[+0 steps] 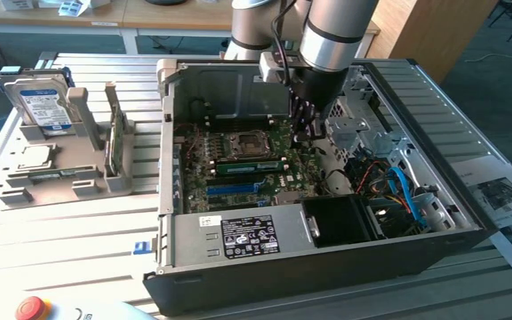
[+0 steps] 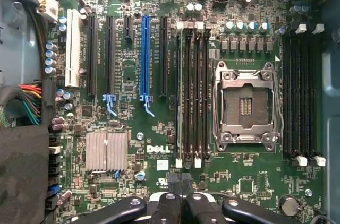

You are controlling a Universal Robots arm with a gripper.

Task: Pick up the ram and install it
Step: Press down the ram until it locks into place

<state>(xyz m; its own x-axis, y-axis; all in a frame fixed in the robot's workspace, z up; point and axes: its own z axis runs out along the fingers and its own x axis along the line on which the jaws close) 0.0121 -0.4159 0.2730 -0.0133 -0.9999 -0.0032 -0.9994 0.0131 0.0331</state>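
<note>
Although your hand [image 2: 180, 195] hangs shut and empty over the green motherboard [image 2: 133, 75], the thin green ram stick [image 1: 249, 167] looks seated beside the silver processor socket [image 2: 245, 104]; an off-centre push could leave it tilted, latches unlocked.

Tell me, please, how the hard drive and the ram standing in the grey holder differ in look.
The hard drive is a boxy silver block with a blue label; the ram is a thin green board. The hard drive shows its broad face, while the ram is seen nearly edge-on. The hard drive is much bulkier than the ram. Both stand upright in the grey holder, outside the computer case.
</note>
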